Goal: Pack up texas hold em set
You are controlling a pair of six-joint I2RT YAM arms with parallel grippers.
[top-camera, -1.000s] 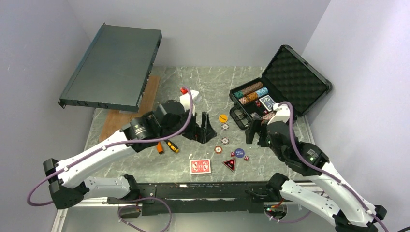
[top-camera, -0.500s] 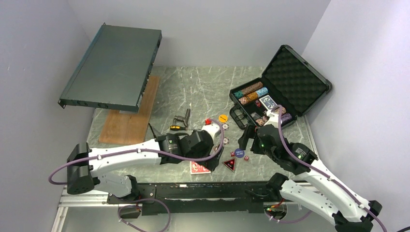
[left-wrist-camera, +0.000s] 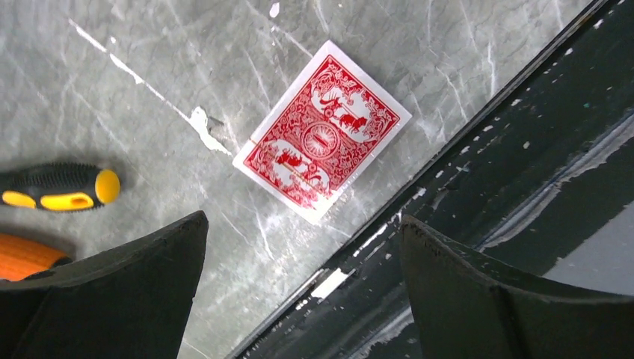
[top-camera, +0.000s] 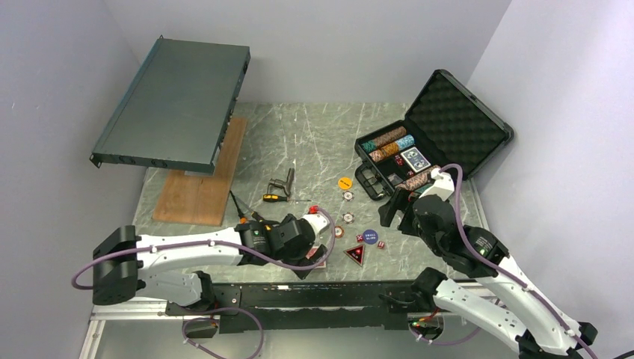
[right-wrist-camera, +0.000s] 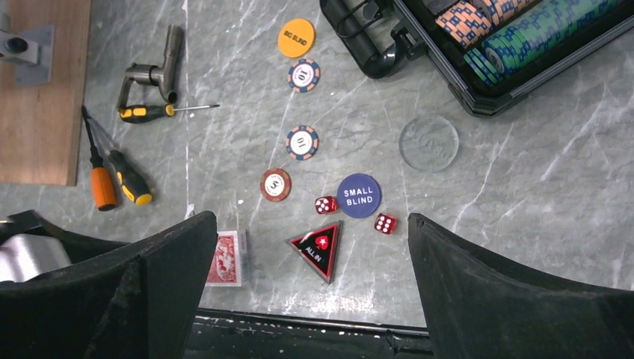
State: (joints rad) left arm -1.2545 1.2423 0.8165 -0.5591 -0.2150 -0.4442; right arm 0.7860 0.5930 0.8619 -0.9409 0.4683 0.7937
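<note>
Left wrist: red card deck point(left-wrist-camera: 323, 132) just ahead of left tool point(left-wrist-camera: 304, 221)

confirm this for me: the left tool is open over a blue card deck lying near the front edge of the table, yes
Not quite. The card deck is red, not blue; the left wrist view shows its red patterned back clearly. The rest stands: the left tool is open over it, and it lies near the front edge of the table.

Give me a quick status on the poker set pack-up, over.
Left hand open over red deck. Right hand open above loose chips, dice. Case open, part filled. Screwdrivers near deck, not blocking.
</note>
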